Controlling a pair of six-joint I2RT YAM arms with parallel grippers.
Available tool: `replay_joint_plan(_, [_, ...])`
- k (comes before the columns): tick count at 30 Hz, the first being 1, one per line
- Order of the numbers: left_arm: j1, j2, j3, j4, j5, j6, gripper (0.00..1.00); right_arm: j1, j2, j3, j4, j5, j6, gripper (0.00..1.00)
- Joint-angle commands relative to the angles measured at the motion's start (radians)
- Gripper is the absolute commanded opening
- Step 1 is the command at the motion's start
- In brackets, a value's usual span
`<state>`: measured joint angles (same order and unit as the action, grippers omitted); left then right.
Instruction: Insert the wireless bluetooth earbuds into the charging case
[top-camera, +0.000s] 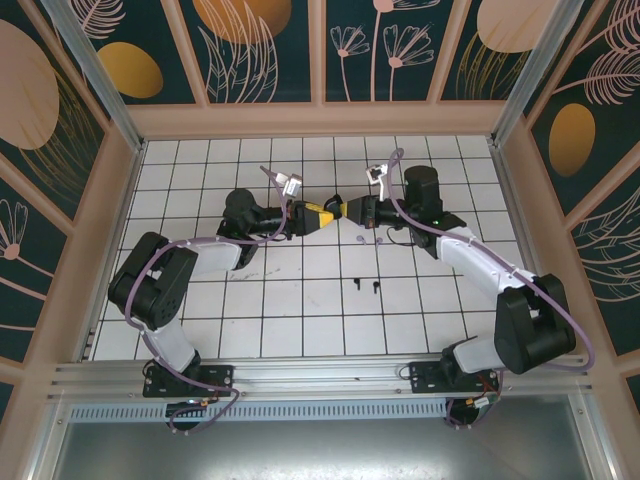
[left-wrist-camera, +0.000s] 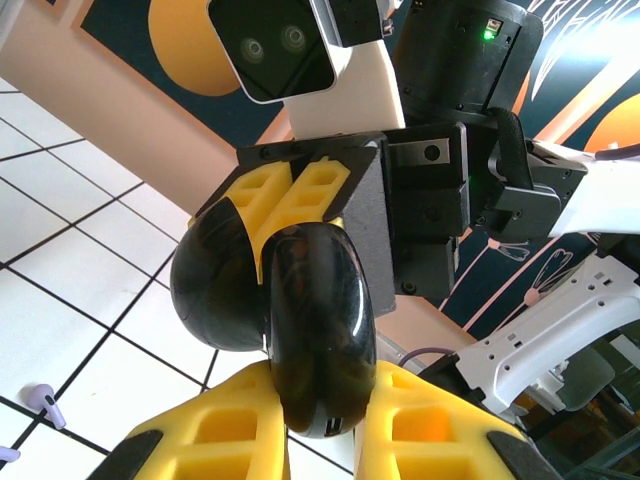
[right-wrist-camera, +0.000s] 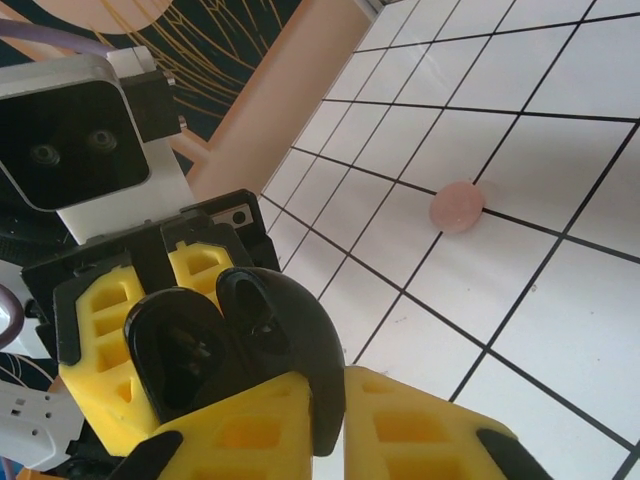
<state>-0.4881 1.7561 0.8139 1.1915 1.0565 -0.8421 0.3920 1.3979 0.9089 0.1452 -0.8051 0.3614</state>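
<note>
The earbuds look tiny, light and slick, so I'd pinch each across its stem. 2 black earbuds (top-camera: 357, 284) lie on the tiled table (top-camera: 300, 325), with 2 lavender earbuds (left-wrist-camera: 45, 400) nearby. Above them the glossy black charging case (left-wrist-camera: 315, 320) hangs open, the left gripper (left-wrist-camera: 325, 430) clamped on 1 half and the right gripper (right-wrist-camera: 330, 400) pinching the other. There is open tile around and the enclosure walls (top-camera: 320, 120) are well apart.

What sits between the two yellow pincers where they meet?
An open black charging case, pinched by the left pincer and the right pincer from opposite sides; both wrist views show it close up.
</note>
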Motion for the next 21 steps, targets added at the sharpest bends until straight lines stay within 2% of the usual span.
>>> replay_joint_plan(1, [-0.006,0.002,0.031,0.021,0.025,0.017,0.0,0.012,0.018,0.04,-0.02,0.012,-0.024,0.05])
replay_joint_plan(4, [-0.006,0.001,0.029,-0.018,0.008,0.04,0.01,0.012,0.018,0.054,-0.034,0.019,-0.027,0.0])
replay_joint_plan(8, [-0.006,-0.013,0.015,-0.083,-0.062,0.097,0.35,0.012,0.016,0.074,-0.062,0.06,-0.037,0.0])
replay_joint_plan(12, [-0.004,-0.037,0.018,-0.208,-0.131,0.199,0.5,0.007,0.012,0.102,-0.133,0.132,-0.069,0.0])
replay_joint_plan(17, [0.0,-0.122,0.077,-0.505,-0.155,0.413,0.65,-0.015,0.024,0.193,-0.303,0.193,-0.185,0.0])
replay_joint_plan(21, [0.006,-0.148,0.152,-0.78,-0.152,0.596,0.71,-0.024,0.061,0.28,-0.461,0.277,-0.345,0.0])
